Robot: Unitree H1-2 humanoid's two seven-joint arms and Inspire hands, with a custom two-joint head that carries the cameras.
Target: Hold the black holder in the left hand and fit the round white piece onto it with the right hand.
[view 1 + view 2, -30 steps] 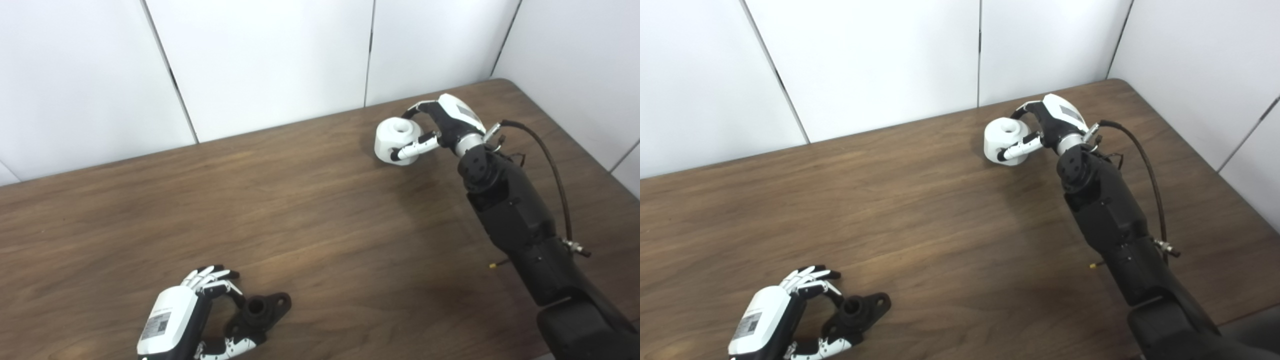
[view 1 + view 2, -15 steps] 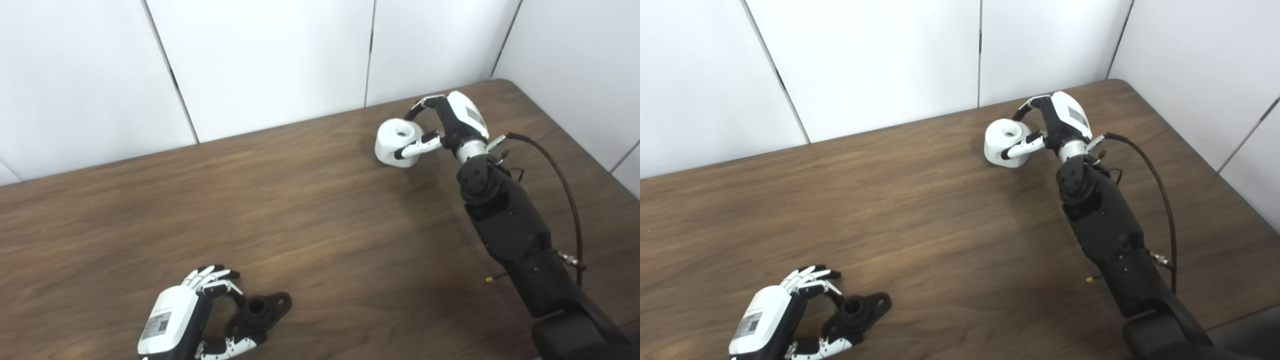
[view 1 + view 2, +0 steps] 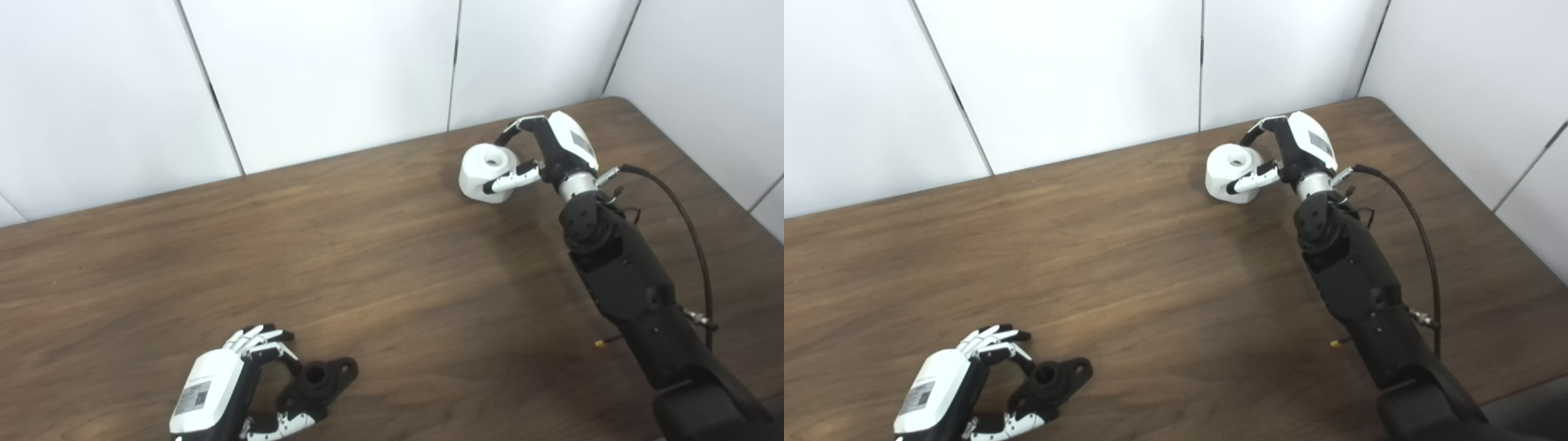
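The black holder (image 3: 320, 381), a short tube with a flange ear, lies on the wooden table (image 3: 392, 257) at the near left. My left hand (image 3: 215, 387) is closed on it, with fingers on its far left side and the thumb under its near side. The round white piece (image 3: 479, 176), with a hole in its top, is at the far right of the table and tilted slightly. My right hand (image 3: 554, 153) is shut on it, with one finger curled over its back and the thumb across its front. I cannot tell whether it is off the table.
White wall panels (image 3: 331, 73) stand along the table's far edge and right side. A dark cable (image 3: 695, 226) loops from the right wrist along the forearm. A wide stretch of bare wood lies between the two hands.
The right wrist has turned and shifted slightly toward the wall, with the white piece still in its grasp. The left hand and the black holder have not moved.
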